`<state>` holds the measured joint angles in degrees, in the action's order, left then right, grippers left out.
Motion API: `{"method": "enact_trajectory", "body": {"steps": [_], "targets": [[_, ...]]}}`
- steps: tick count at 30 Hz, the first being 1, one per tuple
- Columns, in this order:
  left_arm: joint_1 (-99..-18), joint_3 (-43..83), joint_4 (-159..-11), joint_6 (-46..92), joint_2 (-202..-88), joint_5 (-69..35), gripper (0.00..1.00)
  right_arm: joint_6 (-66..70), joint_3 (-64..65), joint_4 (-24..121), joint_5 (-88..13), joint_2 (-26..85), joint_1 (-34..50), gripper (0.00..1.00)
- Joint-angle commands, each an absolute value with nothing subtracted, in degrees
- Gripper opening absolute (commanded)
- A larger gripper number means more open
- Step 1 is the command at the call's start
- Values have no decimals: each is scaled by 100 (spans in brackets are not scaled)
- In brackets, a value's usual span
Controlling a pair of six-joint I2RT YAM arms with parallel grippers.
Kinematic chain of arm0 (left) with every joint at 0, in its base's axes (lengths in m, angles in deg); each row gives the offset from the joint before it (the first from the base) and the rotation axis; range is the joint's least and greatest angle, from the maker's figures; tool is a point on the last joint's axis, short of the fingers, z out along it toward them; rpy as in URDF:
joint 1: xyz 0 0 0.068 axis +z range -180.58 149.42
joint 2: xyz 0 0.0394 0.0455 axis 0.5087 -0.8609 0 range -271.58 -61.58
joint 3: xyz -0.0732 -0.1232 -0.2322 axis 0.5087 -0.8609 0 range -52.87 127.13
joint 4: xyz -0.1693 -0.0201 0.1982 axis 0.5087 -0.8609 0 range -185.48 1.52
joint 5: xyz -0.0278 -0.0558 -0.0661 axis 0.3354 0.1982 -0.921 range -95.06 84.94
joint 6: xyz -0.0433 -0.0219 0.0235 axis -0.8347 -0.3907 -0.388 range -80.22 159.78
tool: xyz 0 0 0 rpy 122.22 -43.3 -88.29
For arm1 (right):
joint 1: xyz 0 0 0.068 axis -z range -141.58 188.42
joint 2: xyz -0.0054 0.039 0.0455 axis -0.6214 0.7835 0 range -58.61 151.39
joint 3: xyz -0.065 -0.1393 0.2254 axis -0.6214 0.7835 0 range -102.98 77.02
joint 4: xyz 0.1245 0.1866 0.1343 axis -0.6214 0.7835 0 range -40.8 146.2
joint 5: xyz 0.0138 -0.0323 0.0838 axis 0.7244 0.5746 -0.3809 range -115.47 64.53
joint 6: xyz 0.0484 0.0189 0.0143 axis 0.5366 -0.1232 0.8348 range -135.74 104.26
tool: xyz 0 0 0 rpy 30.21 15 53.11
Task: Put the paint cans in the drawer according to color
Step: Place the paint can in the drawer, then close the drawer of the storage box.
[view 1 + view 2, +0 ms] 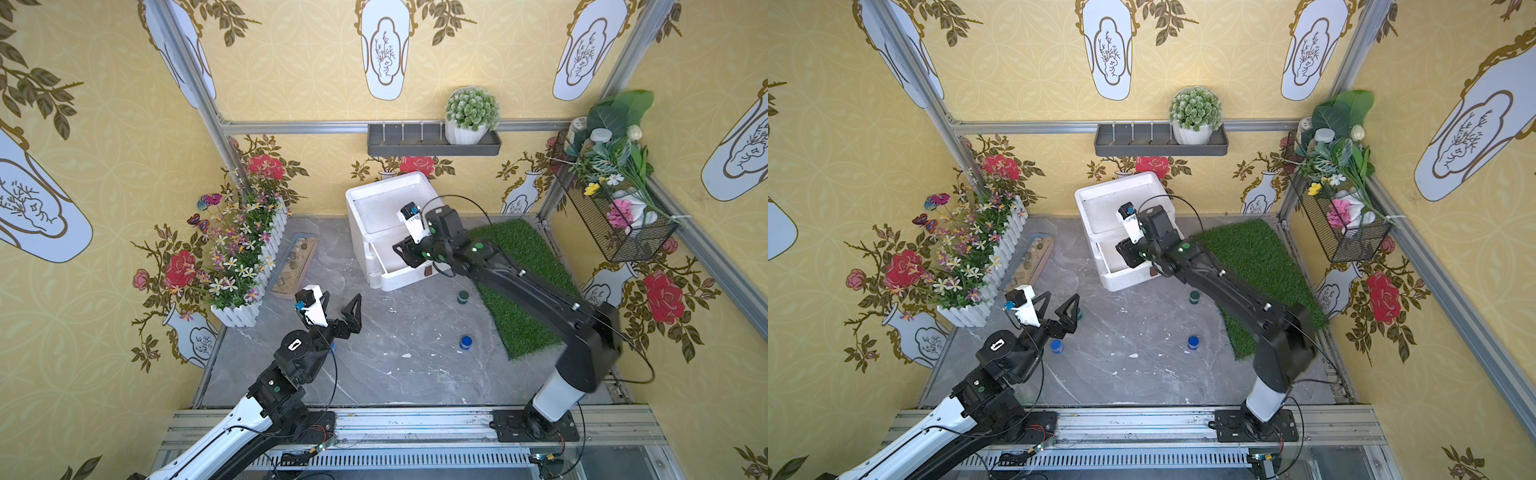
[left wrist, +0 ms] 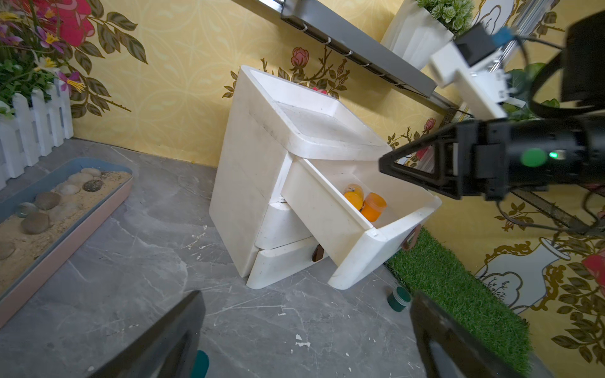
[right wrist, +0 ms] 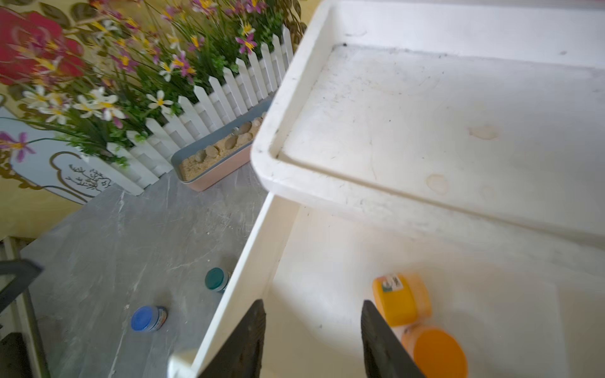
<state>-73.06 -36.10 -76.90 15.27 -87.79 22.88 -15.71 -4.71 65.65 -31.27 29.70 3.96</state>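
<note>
My right gripper (image 3: 312, 304) hung over the open top drawer (image 3: 248, 278), jaws parted and empty, beside two orange cans (image 3: 401, 299). My left gripper (image 1: 1059, 301) gaped wide, holding nothing.

**Two orange cans in the drawer, four cans waiting outside**

One orange can (image 3: 402, 301) and the other orange can (image 3: 437, 353) are sitting close together inside the white top drawer (image 2: 327, 212), which is standing pulled out. Four more are resting lid-up on the grey tabletop (image 1: 395, 374). A dark green can (image 1: 462, 296) and a blue can (image 1: 466, 342) are sitting toward the right, apart from each other. A second blue can (image 1: 1056, 346) and a second dark green can (image 3: 216, 279) are sitting toward the left, the green one nearer the drawer.
</note>
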Motion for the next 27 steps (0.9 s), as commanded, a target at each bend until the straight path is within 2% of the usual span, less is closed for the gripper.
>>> {"method": "enact_trajectory", "body": {"steps": [1, 7, 12, 17, 27], "targets": [[-7304, -3770, -7191, 1263, -8865, 1926, 100, -1285, 1118, 4716, -3183, 1504, 401, 48], [-7307, -3922, -6280, 917, -9589, 1402, 100, -334, 4313, 3070, -3394, -912, 639, 49], [-7303, -4035, -5806, 720, -9975, 1202, 100, -35, 5764, 2280, -3211, -1628, 698, 49], [-7304, -4149, -5782, 646, -9974, 1237, 100, -158, 5960, 1587, -3357, -945, 725, 50], [-7307, -4084, -6348, 653, -9781, 1407, 100, -161, 5126, 993, -3086, 760, 671, 50]]}}
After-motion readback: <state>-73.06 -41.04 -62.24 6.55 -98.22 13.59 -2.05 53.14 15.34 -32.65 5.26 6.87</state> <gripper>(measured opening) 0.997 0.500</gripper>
